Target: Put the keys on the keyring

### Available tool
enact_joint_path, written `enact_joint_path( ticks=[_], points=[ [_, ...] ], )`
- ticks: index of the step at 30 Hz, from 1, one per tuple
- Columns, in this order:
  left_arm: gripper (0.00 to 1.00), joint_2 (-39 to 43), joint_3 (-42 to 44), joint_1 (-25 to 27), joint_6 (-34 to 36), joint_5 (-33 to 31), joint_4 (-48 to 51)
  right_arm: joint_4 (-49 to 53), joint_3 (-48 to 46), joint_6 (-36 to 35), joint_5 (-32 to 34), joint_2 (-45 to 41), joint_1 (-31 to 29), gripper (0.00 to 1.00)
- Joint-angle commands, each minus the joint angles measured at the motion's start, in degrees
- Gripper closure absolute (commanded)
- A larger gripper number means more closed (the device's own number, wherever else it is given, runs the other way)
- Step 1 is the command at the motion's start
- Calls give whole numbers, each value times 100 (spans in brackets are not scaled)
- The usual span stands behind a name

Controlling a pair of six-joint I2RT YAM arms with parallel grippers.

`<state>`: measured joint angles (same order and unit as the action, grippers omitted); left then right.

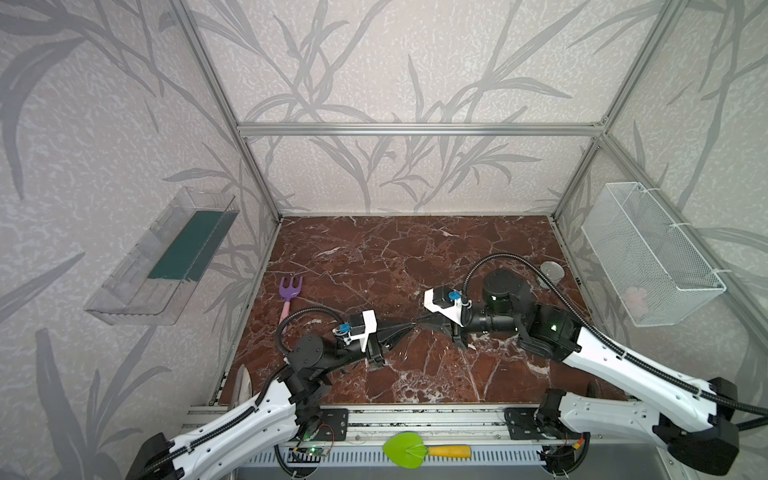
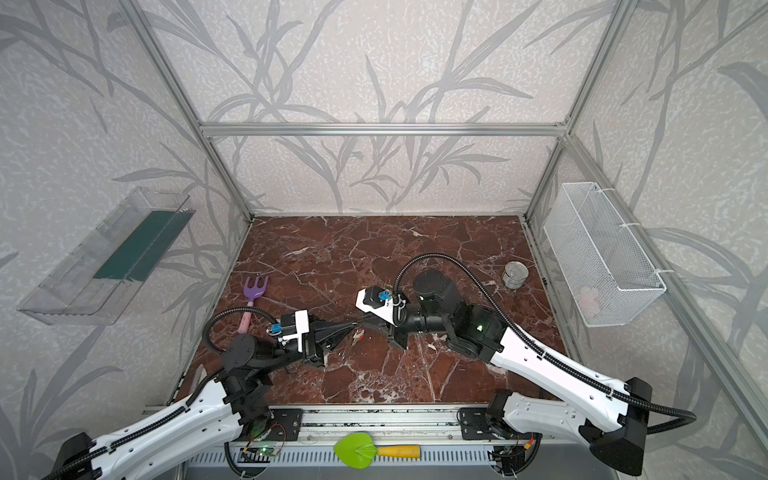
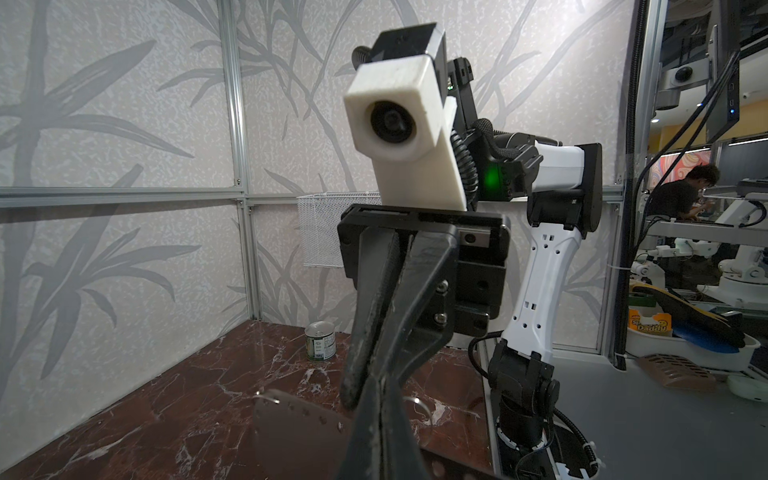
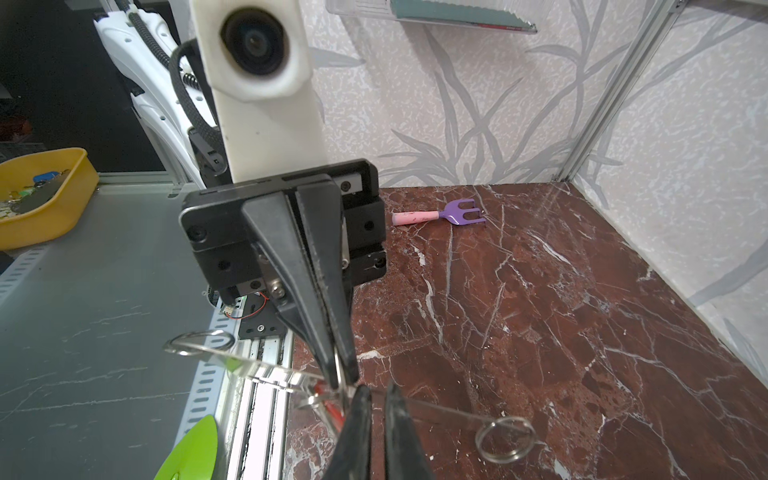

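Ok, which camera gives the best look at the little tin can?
The left wrist view: the tin can stands side-on, unobstructed, label visible. Both top views show it small, from above; in a top view a cable crosses it. The right wrist view misses it.

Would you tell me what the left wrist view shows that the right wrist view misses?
Left wrist only: the tin can and white mesh basket. Right wrist only: the purple toy rake, yellow tub and the red-tagged keys. Both: the marble tabletop, the clear keyring, and the left pincer and right pincer almost tip to tip.
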<state>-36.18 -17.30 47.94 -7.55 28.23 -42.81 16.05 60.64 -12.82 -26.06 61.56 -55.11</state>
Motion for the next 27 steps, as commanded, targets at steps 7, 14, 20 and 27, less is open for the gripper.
enact_joint_path(
  ticks=[7,14,20,27],
  points=[
    [100,226,-34,-4,20,-177,-207,89,-69,34,-248,-147,9,85],
    [100,148,-72,-4,-13,-107,-198,63,-21,28,-397,-133,9,83],
    [100,109,-82,0,-27,-89,-224,18,31,23,-495,-58,10,83],
    [100,122,-74,-3,-40,-39,-224,-36,41,42,-490,-4,9,85]
  ],
)
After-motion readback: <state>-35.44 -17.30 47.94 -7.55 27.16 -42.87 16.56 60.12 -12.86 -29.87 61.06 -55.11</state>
